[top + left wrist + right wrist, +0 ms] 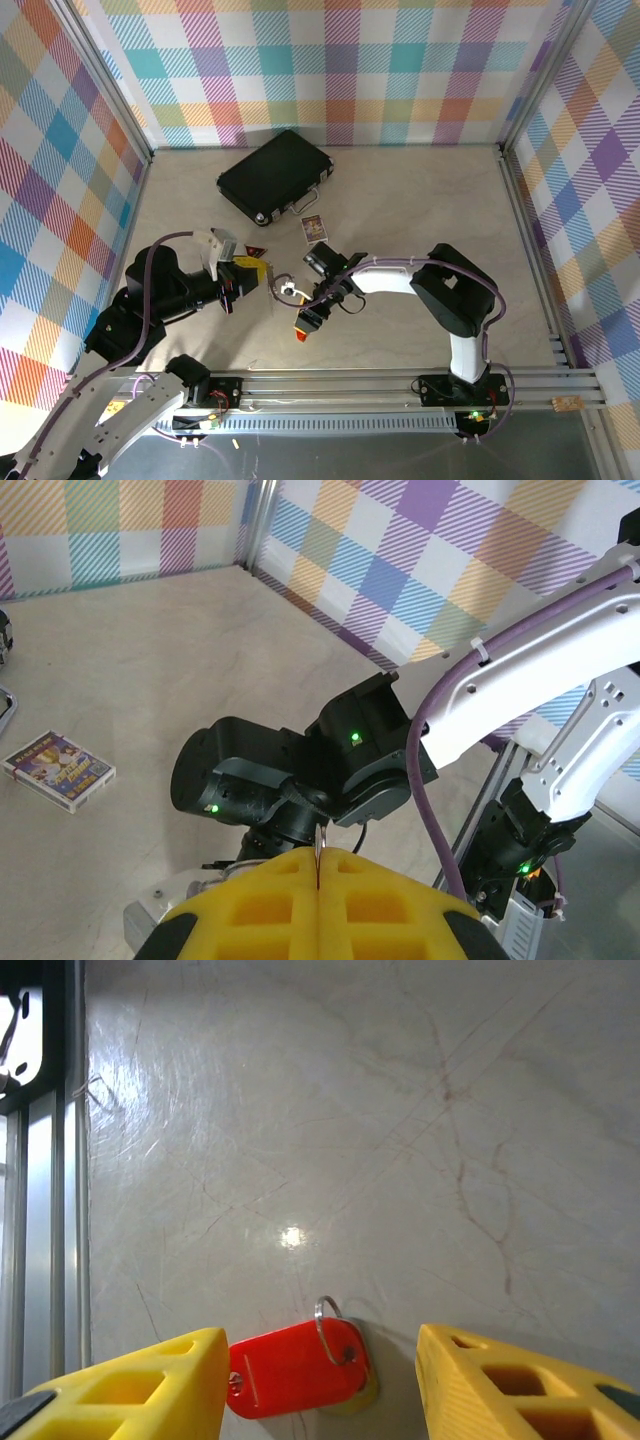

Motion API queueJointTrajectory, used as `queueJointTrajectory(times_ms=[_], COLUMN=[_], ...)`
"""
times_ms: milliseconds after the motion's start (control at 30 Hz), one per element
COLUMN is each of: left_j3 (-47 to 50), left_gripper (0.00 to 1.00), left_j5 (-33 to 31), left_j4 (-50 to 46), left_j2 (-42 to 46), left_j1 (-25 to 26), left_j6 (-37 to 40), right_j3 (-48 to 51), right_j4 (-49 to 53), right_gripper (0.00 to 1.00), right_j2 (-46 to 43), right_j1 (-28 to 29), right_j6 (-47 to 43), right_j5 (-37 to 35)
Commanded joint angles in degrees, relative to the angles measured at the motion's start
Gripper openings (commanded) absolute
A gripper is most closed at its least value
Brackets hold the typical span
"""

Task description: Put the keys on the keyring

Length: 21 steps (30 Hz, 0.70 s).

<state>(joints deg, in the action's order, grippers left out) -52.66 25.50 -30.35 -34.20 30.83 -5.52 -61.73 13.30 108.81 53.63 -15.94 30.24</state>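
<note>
The keys, a small bright red oblong tag (295, 1365) with a little wire ring (329, 1322) through one end, lie flat on the table. My right gripper (320, 1380) hangs over them, open, with a yellow finger on each side; the left finger (150, 1390) is right at the tag's end. From above, the red tag (300, 336) peeks out under the right gripper (310, 322). My left gripper (320, 858) is shut on a thin metal piece seen edge-on, the keyring (320, 838). In the top view the pale loop near the left gripper (262, 274) is part of the right arm.
A black case (275, 175) lies at the back of the table. A small card box (314, 228) and a dark red triangle (256, 250) sit just behind the grippers. The right arm's wrist (300, 780) is close in front of my left fingers. Metal rails (400, 385) run along the near edge.
</note>
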Motion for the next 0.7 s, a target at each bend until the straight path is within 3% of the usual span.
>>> queueJointTrajectory(times_ms=[0,300,667], left_j3=[-1.9,-2.4,-3.1], left_gripper=[0.00,0.00,0.00], left_j5=[0.7,0.2,-0.7], left_j4=[-0.6,-1.3,-3.6], left_j2=[0.7,0.9,1.3], left_j1=[-0.8,-0.8,-0.8], left_j6=[-0.1,-0.5,0.1], right_j3=[-1.2,-0.8,-1.3], right_j4=[0.3,0.2,0.6], right_gripper=[0.50,0.38,0.27], right_j2=[0.7,0.1,0.7], right_j1=[0.8,1.3,1.8], right_j6=[-1.4,-2.2,-3.0], right_j5=[0.5,-4.8,-4.6])
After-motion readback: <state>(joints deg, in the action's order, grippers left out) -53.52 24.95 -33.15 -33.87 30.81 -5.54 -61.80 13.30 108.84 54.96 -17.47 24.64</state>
